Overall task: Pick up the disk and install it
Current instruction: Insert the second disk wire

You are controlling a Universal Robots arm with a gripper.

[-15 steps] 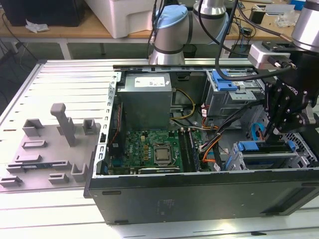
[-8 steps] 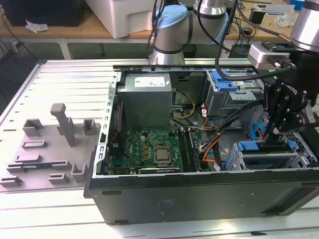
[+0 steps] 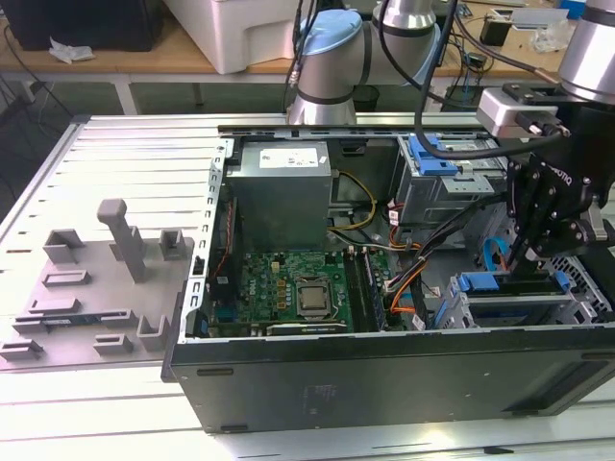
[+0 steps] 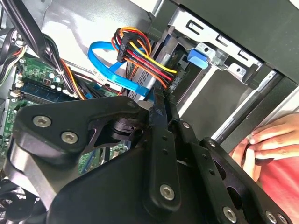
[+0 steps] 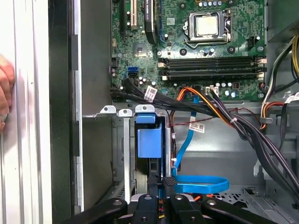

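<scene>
One arm reaches down into an open computer case (image 3: 384,379) that lies on its side on a slatted table (image 3: 125,154). Its gripper (image 3: 524,257) is at the lower drive cage (image 3: 524,312), in the corner of the case towards the exterior view's right. The disk (image 3: 504,282) stands on edge in that cage's slot, its blue bracket uppermost and roughly level with the cage top. In the first wrist view the disk (image 5: 149,140) sits between the cage walls, and the gripper (image 5: 160,183) has its two fingers (image 5: 169,181) drawn close, one against each side of the disk's near edge. In the second wrist view the gripper (image 4: 161,105) looks just as narrow, pinched on a thin dark edge, so it has hold of the disk.

A flat blue cable (image 5: 196,184) loops just beside the fingers, and a bundle of red, yellow and orange wires (image 4: 145,56) passes near them. Beyond the cage lies the green motherboard (image 3: 288,288) with its bare processor (image 3: 314,298), and behind that the grey power supply (image 3: 283,187). A second cage with a blue latch (image 3: 432,154) stands further back.

A person's hand (image 4: 275,140) is out over the table, beyond the outer wall of the case.

Well apart, on the exterior view's left, lies a grey fixture plate (image 3: 86,288)
</scene>
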